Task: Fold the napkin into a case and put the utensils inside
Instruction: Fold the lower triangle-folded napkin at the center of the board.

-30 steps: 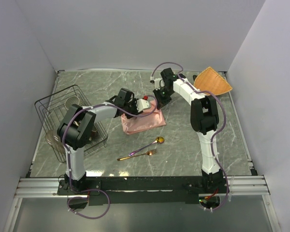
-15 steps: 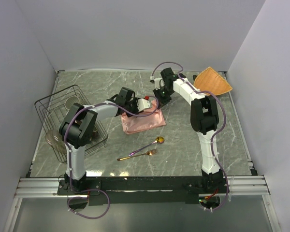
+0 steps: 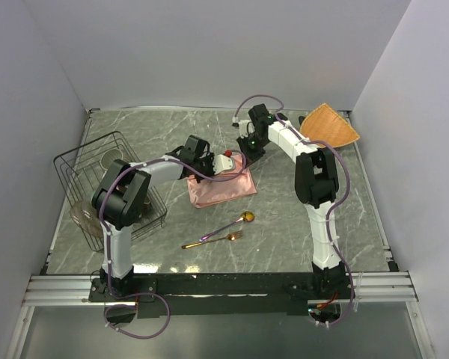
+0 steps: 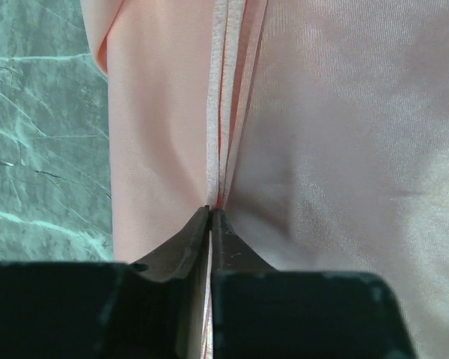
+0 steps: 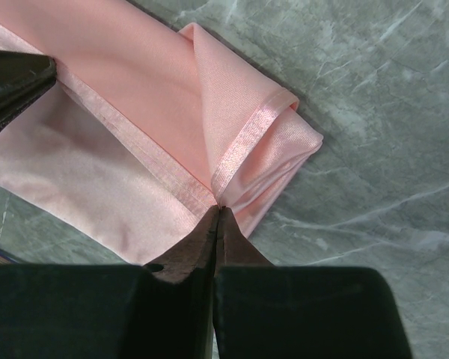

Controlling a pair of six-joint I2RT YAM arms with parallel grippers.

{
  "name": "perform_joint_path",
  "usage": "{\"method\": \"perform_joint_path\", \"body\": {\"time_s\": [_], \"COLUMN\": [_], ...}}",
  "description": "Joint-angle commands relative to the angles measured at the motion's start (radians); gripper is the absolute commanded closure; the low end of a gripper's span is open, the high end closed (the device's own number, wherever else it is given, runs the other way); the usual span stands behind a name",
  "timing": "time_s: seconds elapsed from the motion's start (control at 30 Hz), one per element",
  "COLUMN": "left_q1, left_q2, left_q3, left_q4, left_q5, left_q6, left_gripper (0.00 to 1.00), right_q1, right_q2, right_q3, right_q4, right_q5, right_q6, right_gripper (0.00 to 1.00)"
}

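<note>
Folded napkin lies mid-way across the table; left hand is pinched together on its layered hems across the middle, right hand clamps the hem at its folded far-right corner, and spoon and fork lie nearer, clear of the cloth.

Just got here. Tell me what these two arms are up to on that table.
Both arms are working on the salmon-pink napkin, which lies partly folded mid-table. The left claw is pinched shut on its layered hem edges. The right claw is pinched shut on the hem beside a folded-over corner. The gold spoon and fork lie on the bare table nearer the arm bases, apart from the cloth and untouched. Neither is inside the napkin yet.
</note>
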Motion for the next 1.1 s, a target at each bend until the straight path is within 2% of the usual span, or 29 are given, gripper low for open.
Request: {"method": "perform_joint_path", "body": {"time_s": [0.0, 0.1, 0.27, 0.3, 0.33, 0.4, 0.43, 0.57, 0.7, 0.8, 0.9, 1.07], "left_q1": [-0.005, -0.004, -0.007, -0.005, -0.007, -0.007, -0.005, -0.005, -0.005, -0.007, -0.005, -0.005], "left_q2": [0.01, 0.007, 0.009, 0.012, 0.013, 0.021, 0.023, 0.035, 0.044, 0.044, 0.041, 0.044], "left_q3": [0.051, 0.07, 0.081, 0.082, 0.082, 0.081, 0.079, 0.076, 0.074, 0.076, 0.084, 0.11], "left_q4": [-0.024, -0.024, -0.043, -0.048, -0.051, -0.059, -0.065, -0.067, -0.059, -0.053, -0.047, -0.059], "left_q5": [0.047, 0.054, 0.058, 0.048, 0.044, 0.037, 0.034, 0.026, 0.017, 0.017, 0.029, 0.035], "left_q6": [-0.005, -0.029, -0.022, -0.023, -0.023, -0.014, -0.01, -0.008, -0.005, -0.01, -0.019, -0.033], "left_gripper": [0.94, 0.99, 0.98, 0.94, 0.85, 0.79, 0.72, 0.61, 0.63, 0.75, 0.82, 0.84], "right_q1": [-0.005, -0.005, -0.008, -0.008, -0.008, -0.008, -0.008, -0.009, -0.011, -0.008, -0.009, -0.009], "right_q2": [0.003, -0.002, 0.001, 0.001, 0.001, 0.003, 0.001, 0.003, 0.007, 0.01, 0.01, 0.009], "right_q3": [0.046, 0.049, 0.054, 0.054, 0.052, 0.049, 0.048, 0.048, 0.051, 0.057, 0.06, 0.066], "right_q4": [0.007, 0.015, 0.016, 0.013, 0.015, 0.018, 0.018, 0.019, 0.019, 0.016, 0.018, 0.016], "right_q5": [-0.018, -0.02, -0.02, -0.021, -0.021, -0.021, -0.021, -0.021, -0.021, -0.023, -0.023, -0.023], "right_q6": [0.004, 0.009, 0.009, 0.008, 0.008, 0.008, 0.008, 0.008, 0.006, 0.004, 0.006, 0.006], "right_gripper": [1.0, 1.0, 1.0, 1.0, 1.0, 1.0, 1.0, 1.0, 1.0, 1.0, 1.0, 1.0]}}
